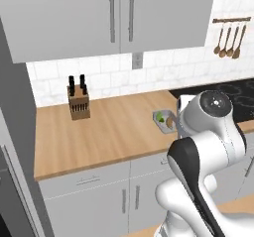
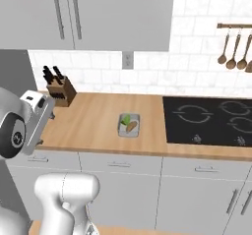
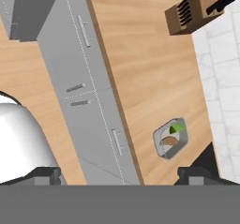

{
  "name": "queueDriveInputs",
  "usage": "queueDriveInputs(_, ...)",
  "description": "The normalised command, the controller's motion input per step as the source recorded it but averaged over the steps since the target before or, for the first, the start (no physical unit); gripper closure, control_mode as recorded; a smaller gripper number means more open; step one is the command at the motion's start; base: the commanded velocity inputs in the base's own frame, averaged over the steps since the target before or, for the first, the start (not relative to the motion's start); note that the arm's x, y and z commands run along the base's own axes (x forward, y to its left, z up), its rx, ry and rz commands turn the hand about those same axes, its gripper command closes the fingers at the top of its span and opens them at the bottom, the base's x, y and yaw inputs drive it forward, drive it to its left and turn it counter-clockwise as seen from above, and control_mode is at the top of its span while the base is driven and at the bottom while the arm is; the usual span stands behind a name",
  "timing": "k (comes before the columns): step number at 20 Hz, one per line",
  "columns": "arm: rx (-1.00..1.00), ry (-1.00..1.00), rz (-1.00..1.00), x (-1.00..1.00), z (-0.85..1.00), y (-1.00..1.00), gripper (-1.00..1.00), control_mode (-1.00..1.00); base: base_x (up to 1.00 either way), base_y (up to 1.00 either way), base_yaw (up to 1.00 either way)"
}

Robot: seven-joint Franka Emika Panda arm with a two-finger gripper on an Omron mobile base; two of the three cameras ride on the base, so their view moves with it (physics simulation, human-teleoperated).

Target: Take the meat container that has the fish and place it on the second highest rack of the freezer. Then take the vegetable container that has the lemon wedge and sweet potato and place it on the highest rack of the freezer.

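At the far left of the right base view a wooden knife block with black handles (image 2: pixel 60 89) stands upright at the back of the long light-wood counter (image 2: pixel 93 121), close to the white tiled wall; the left base view shows the same block (image 1: pixel 78 102) well to the left of the tub. Grey upper cabinets with long bar handles (image 2: pixel 88 13) hang above, and a grey wall socket (image 2: pixel 127 60) sits on the tiles between them and the counter. Near the middle of the counter lies the vegetable container, a shallow light-grey rounded tub with a thick rim (image 2: pixel 129 125), resting flat and apart from everything else; inside it a small yellow-green lemon wedge (image 2: pixel 126 119) lies just beside an orange-brown sweet potato piece (image 2: pixel 131 126). In the left base view the tub (image 1: pixel 162 119) is partly hidden behind the white arm. To its right a black glass cooktop (image 2: pixel 209 121) is set into the counter, and wooden spoons on a wall rail (image 2: pixel 235 44) hang above it. In the hand view the gripper (image 3: pixel 122 176) hovers above the counter's front edge, its two dark fingertips standing wide apart with nothing between them, and the tub (image 3: pixel 172 138) lies beyond them, nearer the right tip.
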Motion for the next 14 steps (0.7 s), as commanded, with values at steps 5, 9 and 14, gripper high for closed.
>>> queueDriveInputs(5, 0.00, 0.00, 0.00, 0.00, 0.00, 0.00, -1.00, 1.00, 0.45, -0.25, 0.00)
queueDriveInputs(9, 0.00, 0.00, 0.00, 0.00, 0.00, 0.00, -1.00, 1.00, 0.51, -0.41, 0.00)
queueDriveInputs(14, 0.00, 0.00, 0.00, 0.00, 0.00, 0.00, -1.00, 1.00, 0.45, -0.45, 0.00)
